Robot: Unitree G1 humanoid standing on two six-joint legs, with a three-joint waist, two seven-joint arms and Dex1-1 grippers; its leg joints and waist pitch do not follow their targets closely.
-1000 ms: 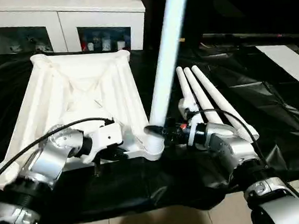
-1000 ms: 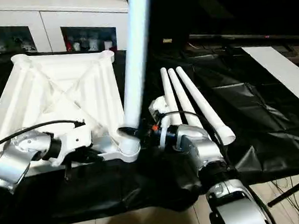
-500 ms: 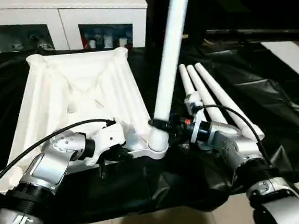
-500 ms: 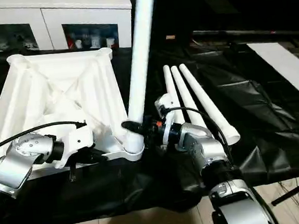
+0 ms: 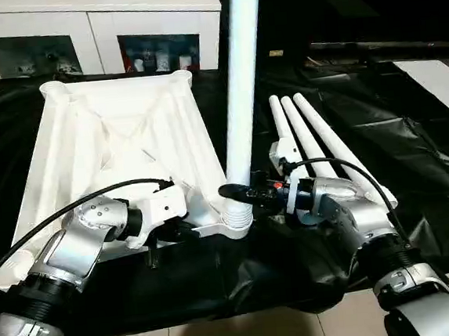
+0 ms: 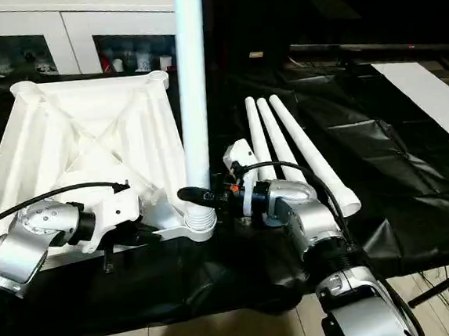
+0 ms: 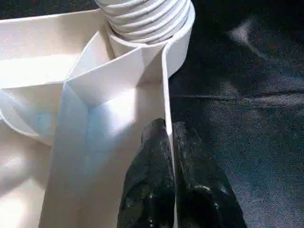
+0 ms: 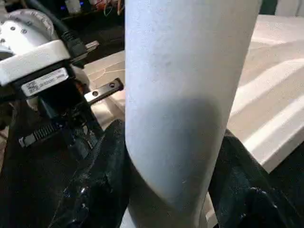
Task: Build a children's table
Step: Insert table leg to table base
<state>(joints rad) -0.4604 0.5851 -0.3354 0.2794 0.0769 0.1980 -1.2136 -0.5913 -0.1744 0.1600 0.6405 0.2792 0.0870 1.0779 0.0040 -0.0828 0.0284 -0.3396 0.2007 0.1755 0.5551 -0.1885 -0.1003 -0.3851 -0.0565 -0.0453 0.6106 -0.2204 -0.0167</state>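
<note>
The leg (image 5: 243,88), tilted toward 1 o'clock half a second ago, now stands upright, threaded end in the socket (image 5: 234,218) at the tabletop's (image 5: 112,146) near right corner. The right gripper (image 5: 238,192) clamps its base. The left gripper (image 7: 167,156) pinches the tabletop's rim. Judgement: alignment achieved; threading can proceed. Three legs (image 5: 310,141) lie at 3 o'clock.

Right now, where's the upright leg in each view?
Left eye: upright leg at centre, standing in the near-right corner socket.
Right eye: left of centre.
Left wrist: its ribbed base in the socket.
Right wrist: the tube between the right hand's fingers.
Shared landmark: that corner socket.
</note>
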